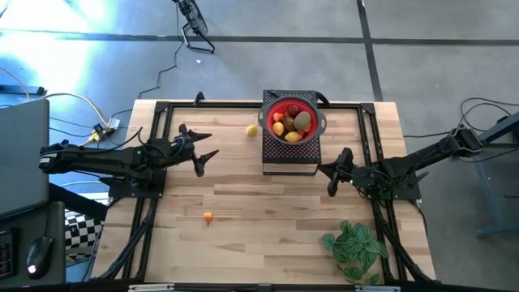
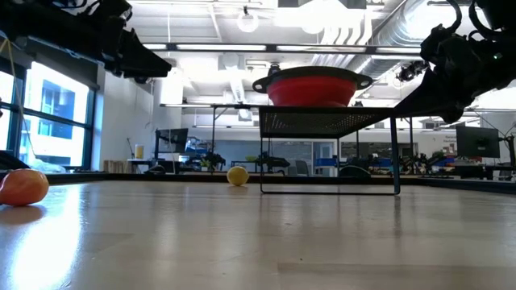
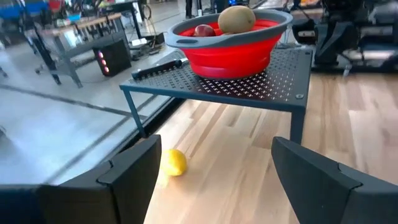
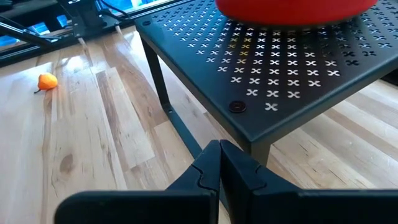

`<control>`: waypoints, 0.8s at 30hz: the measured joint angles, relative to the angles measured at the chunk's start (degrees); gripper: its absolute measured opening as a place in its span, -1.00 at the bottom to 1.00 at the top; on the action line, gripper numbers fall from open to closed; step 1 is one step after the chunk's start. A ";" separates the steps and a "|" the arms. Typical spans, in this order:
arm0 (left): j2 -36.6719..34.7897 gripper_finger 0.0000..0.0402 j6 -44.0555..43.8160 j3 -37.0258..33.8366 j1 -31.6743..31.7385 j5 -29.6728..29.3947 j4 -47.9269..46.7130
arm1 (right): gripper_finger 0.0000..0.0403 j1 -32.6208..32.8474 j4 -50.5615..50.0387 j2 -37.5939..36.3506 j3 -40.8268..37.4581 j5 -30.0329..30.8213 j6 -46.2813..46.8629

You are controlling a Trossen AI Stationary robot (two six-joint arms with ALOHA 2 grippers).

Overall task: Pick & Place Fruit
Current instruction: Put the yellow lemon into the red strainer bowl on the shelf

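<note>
Approach stage: left gripper (image 1: 204, 152), released and empty, aims at the yellow fruit (image 1: 252, 130) lying on the desk (image 1: 268, 235) left of the red bowl (image 1: 318, 118), apparently needing descent; right gripper (image 1: 333, 178) clenched, idle.

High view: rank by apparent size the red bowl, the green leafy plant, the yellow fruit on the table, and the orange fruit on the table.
1. Green leafy plant
2. Red bowl, nearly as large
3. Yellow fruit
4. Orange fruit, only slightly smaller than the yellow one
</note>
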 joint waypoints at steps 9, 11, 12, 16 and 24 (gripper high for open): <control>0.02 0.48 4.19 0.00 0.00 0.00 0.01 | -0.99 0.01 0.00 0.00 0.00 0.00 0.00; 0.02 0.48 4.23 0.00 0.00 0.00 0.01 | -0.99 0.00 0.00 0.01 0.00 0.00 0.01; 0.02 0.48 4.23 0.00 0.00 0.00 0.01 | -0.99 -0.01 0.00 0.00 0.00 0.00 0.10; 0.02 0.48 4.23 0.00 0.00 0.00 0.01 | -0.99 0.00 0.00 0.00 0.00 0.00 1.45; 0.04 0.48 4.28 0.00 0.00 0.00 0.01 | -0.99 0.00 0.00 0.00 0.00 1.33 1.11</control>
